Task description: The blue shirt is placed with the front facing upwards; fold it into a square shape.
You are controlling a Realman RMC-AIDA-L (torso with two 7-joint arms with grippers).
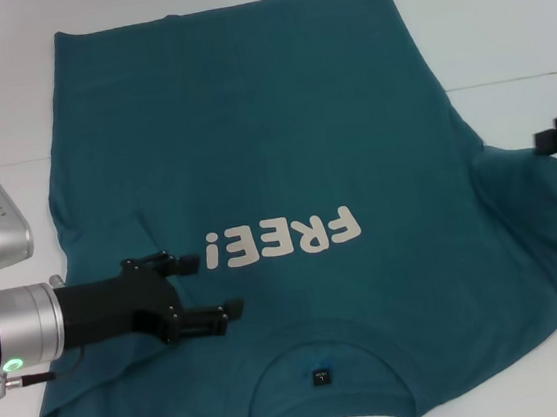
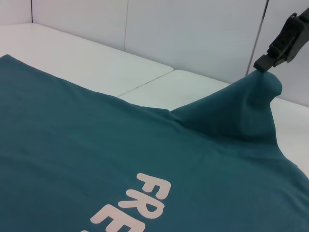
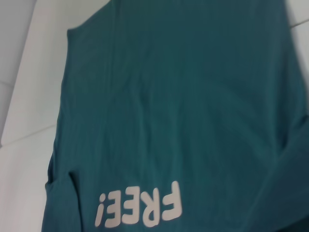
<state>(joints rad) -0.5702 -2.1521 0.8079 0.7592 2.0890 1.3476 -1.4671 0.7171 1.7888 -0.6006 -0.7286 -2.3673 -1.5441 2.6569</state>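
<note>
The blue shirt [image 1: 271, 139] lies face up on the table, its collar [image 1: 321, 360] at the near edge and the cream "FREE!" lettering [image 1: 282, 240] across the middle. My left gripper [image 1: 219, 286] hovers open just over the cloth, to the left of the lettering and close to it, with nothing between its fingers. At the right edge of the head view, my right gripper [image 1: 555, 137] is shut on the tip of the shirt's sleeve. In the left wrist view the right gripper [image 2: 265, 62] holds that sleeve [image 2: 251, 106] lifted into a peak. The right wrist view shows the shirt [image 3: 169, 121] from above.
The white table [image 1: 498, 12] shows bare beyond the shirt at the back and right, with a seam [image 2: 145, 84] running between its panels. A pale wall [image 2: 193, 34] stands behind the table. The shirt's hem reaches close to the far edge.
</note>
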